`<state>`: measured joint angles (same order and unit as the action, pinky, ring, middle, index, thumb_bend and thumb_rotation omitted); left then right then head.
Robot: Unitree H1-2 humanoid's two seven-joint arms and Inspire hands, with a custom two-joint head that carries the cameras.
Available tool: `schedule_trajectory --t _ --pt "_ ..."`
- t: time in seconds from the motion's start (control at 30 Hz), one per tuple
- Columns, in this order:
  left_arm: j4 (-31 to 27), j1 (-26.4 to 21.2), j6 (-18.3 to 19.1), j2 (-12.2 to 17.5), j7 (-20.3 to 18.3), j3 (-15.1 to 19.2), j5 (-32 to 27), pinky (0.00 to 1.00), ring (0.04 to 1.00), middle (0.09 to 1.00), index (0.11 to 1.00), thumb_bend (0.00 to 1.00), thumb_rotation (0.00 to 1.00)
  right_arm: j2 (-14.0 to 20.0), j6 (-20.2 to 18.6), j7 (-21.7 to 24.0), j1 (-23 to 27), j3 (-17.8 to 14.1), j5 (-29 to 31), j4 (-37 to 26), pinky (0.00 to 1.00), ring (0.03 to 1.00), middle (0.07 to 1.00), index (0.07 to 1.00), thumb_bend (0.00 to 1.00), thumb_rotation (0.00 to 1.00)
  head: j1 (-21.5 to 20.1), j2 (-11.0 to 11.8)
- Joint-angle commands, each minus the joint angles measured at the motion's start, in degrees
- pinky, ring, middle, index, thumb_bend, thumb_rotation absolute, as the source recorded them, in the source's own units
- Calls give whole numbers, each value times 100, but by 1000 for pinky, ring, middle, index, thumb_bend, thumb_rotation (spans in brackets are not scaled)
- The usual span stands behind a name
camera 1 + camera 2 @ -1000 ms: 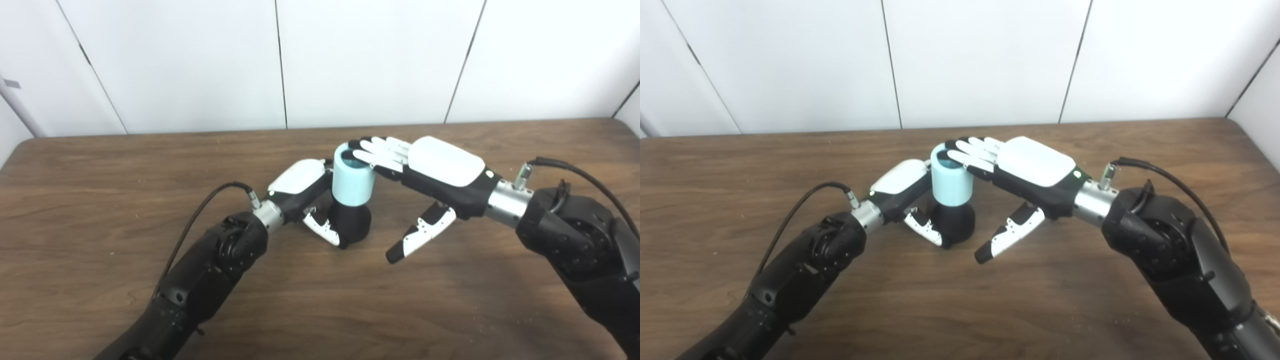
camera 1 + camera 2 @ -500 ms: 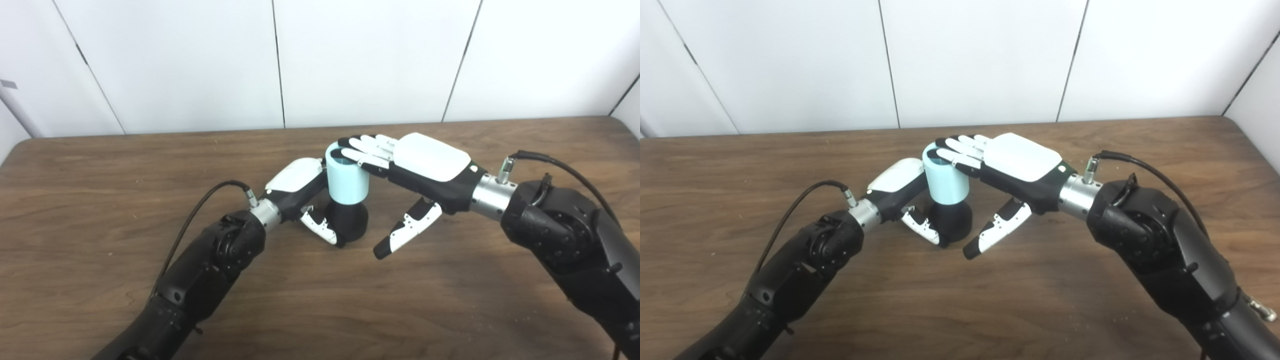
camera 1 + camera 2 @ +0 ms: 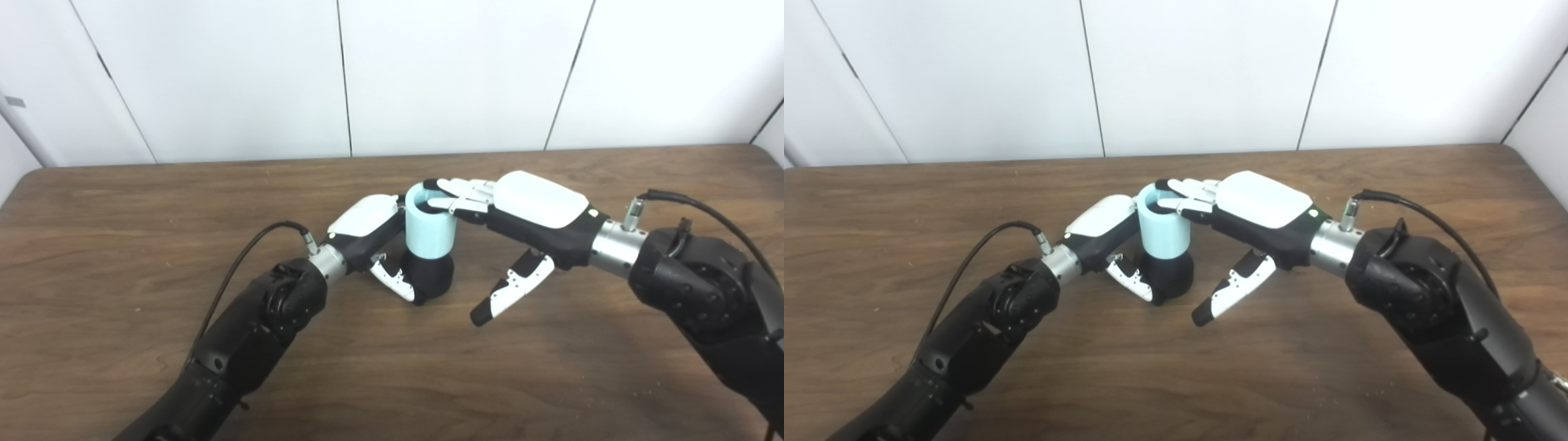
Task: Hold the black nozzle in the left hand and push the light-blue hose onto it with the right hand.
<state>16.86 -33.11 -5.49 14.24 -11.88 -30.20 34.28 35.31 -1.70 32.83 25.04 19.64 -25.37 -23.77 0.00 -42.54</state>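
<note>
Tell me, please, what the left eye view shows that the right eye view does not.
Only the left eye view shows a grey strip on the wall at far left. Only the left eye view shows the table's left edge. Both show the left hand gripping the black nozzle, the light-blue hose upright on it, and the right hand with its fingers flat over the hose's rim and its thumb apart.

Light-blue hose [image 3: 430,228], a short open-topped tube, stands upright, seated atop the rounded black nozzle [image 3: 432,277] at mid-table.
</note>
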Motion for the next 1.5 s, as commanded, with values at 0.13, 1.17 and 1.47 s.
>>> schedule_trajectory --t 0.13,1.17,1.47 --pt "168 -1 196 146 -215 2 212 1000 610 475 486 527 0 138 125 268 -257 146 -15 131 871 891 882 853 772 698 7 -2" --pt "348 -12 69 96 -102 16 238 1000 603 464 490 527 0 -1743 571 -2044 -72 -1358 -857 352 664 858 892 937 764 230 -28 111" --pt "305 13 77 95 -91 17 247 1000 602 464 490 527 0 -1809 -1862 -791 -187 -1542 180 270 539 683 731 791 545 6 -19 118"
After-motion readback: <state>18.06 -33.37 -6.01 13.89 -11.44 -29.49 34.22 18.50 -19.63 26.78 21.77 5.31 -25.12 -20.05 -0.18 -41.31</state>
